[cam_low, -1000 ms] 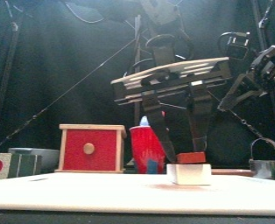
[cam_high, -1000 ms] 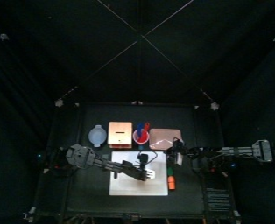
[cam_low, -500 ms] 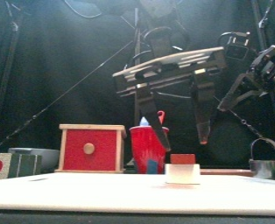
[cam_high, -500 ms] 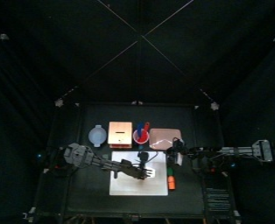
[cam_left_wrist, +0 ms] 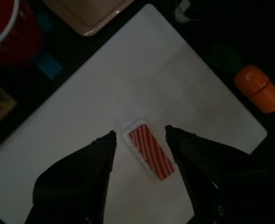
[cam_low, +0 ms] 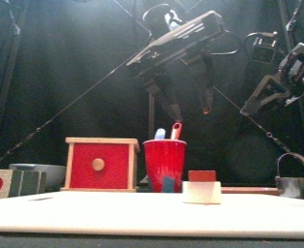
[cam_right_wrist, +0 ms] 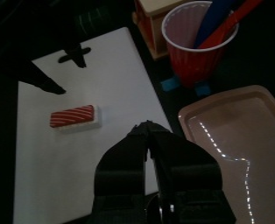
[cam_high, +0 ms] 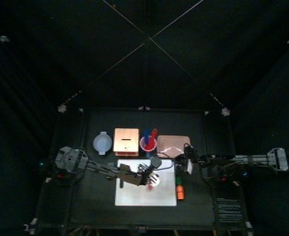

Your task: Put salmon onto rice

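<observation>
two pieces are stacked now: the salmon [cam_right_wrist: 74, 114] lies flat on top of the rice [cam_low: 201, 193], and both sit on the white board [cam_left_wrist: 128, 105] near its middle. in the front view the red slice covers the white lump evenly and does not hang over one side, so i judge the placing is finished and nothing needs to be corrected.

the left gripper [cam_left_wrist: 141, 147] hangs above the sushi with its jaws spread wide, one on each side of the slice and touching nothing. it looks down on the piece at a slant, probably because the slice was let go from that position.

the right gripper [cam_right_wrist: 146, 149] waits beside the board with its jaws pressed together and empty, near the pink tray [cam_right_wrist: 239, 131] and the red cup [cam_right_wrist: 199, 31].

an orange piece [cam_left_wrist: 259, 86] rests at the board's edge, well apart from the sushi, so it is not in the way.
</observation>
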Action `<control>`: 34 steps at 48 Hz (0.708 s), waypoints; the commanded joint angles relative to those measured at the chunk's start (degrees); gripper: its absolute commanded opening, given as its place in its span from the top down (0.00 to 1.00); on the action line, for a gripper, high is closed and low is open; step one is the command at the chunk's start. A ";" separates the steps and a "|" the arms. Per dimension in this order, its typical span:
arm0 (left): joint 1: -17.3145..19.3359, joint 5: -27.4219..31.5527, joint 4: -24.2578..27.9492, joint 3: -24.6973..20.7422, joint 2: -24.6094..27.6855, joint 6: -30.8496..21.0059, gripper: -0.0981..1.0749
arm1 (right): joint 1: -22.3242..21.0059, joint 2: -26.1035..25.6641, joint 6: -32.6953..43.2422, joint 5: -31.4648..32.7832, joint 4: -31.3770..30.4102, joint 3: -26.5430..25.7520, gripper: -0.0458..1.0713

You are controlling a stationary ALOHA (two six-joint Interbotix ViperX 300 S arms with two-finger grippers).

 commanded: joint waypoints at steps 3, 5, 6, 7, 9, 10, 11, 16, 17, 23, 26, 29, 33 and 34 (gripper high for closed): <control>-0.18 -3.16 1.05 1.23 -3.60 6.50 0.19 | 0.44 -1.41 -0.26 -0.26 2.37 -0.97 0.64; -0.18 -5.10 1.32 2.11 -4.39 8.44 0.19 | 0.62 -1.85 -0.26 -0.26 2.99 -0.97 0.64; -0.18 -6.15 1.41 2.72 -4.83 9.32 0.19 | 0.62 -2.02 -0.26 -0.26 3.08 -0.97 0.64; -0.18 -7.29 1.67 3.34 -5.36 10.20 0.19 | 0.70 -2.11 -0.26 -0.26 3.25 -0.97 0.64; -0.18 -10.46 2.72 5.27 -6.94 11.95 0.19 | 0.79 -2.29 -0.26 -0.26 3.34 -0.97 0.64; -0.18 -11.78 3.25 6.24 -7.56 12.48 0.19 | 0.88 -2.37 -0.26 -0.26 3.34 -0.97 0.64; -0.18 -13.18 3.87 7.21 -8.26 13.01 0.19 | 0.88 -2.46 -0.35 -0.35 3.34 -0.97 0.64; -0.44 -20.74 7.38 12.83 -12.22 14.59 0.19 | 1.49 -2.55 -0.44 -0.62 2.81 -1.41 0.64; -0.44 -22.24 8.17 14.06 -13.10 14.59 0.19 | 1.58 -2.55 -0.44 -0.62 2.64 -1.49 0.64; -0.26 -29.71 12.22 21.97 -18.46 13.97 0.19 | 1.67 -2.55 -0.35 -0.62 1.58 -1.67 0.64; -0.09 -31.55 13.71 25.22 -20.83 13.36 0.19 | 1.58 -2.55 -0.44 -0.70 1.41 -1.93 0.64; 0.00 -32.34 15.21 28.21 -23.20 12.66 0.19 | 1.58 -2.55 -0.44 -0.62 1.14 -2.29 0.64; 0.09 -33.13 17.84 32.43 -26.54 12.13 0.20 | 1.58 -2.55 -0.35 -0.62 1.49 -2.90 0.64; 0.09 -33.31 18.46 33.22 -27.33 11.95 0.20 | 1.58 -2.46 -0.26 -0.62 1.49 -3.08 0.64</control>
